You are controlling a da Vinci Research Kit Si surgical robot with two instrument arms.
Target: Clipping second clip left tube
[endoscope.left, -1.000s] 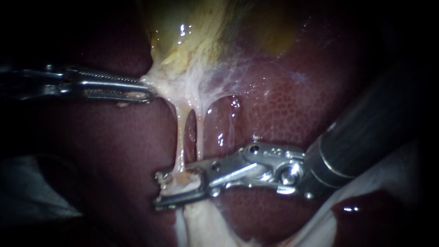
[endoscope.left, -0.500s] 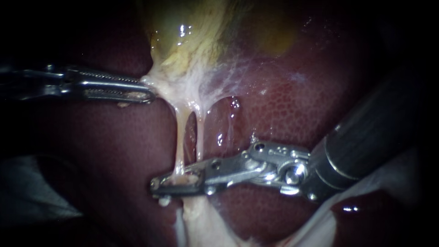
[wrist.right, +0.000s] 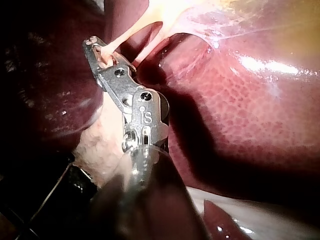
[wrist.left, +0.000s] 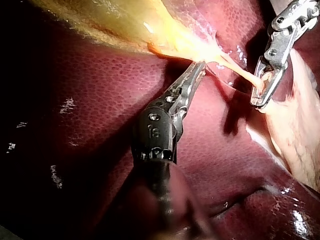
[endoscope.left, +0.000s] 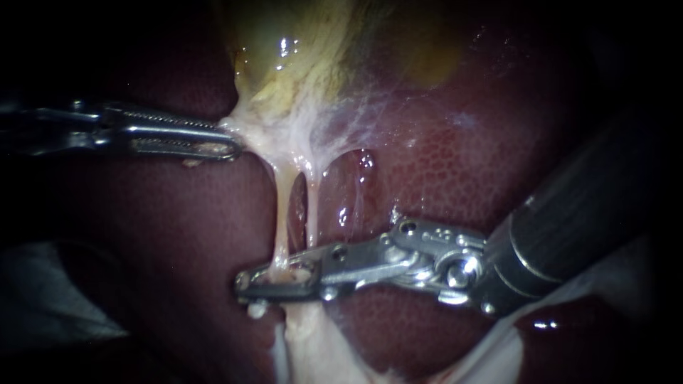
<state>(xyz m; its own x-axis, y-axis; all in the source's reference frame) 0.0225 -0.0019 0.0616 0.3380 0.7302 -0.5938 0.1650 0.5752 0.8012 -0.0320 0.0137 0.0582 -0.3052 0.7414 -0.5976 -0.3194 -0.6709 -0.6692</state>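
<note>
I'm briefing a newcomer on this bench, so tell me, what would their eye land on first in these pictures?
Most likely the right instrument, its shiny metal jaws shut on the left tube low in the endoscope view, against the dark red liver. Next would be the left instrument, coming in from the side and pinching the pale tissue just under the yellowish gallbladder.

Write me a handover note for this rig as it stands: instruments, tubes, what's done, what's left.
Left instrument: shut on the pale tissue under the gallbladder, holding it taut.
Right instrument: shut across the left tube, low down; right tube beside it.
Done: closure on the tube.
Left: no clip visible, so probably check it seated, then open and withdraw.
</note>
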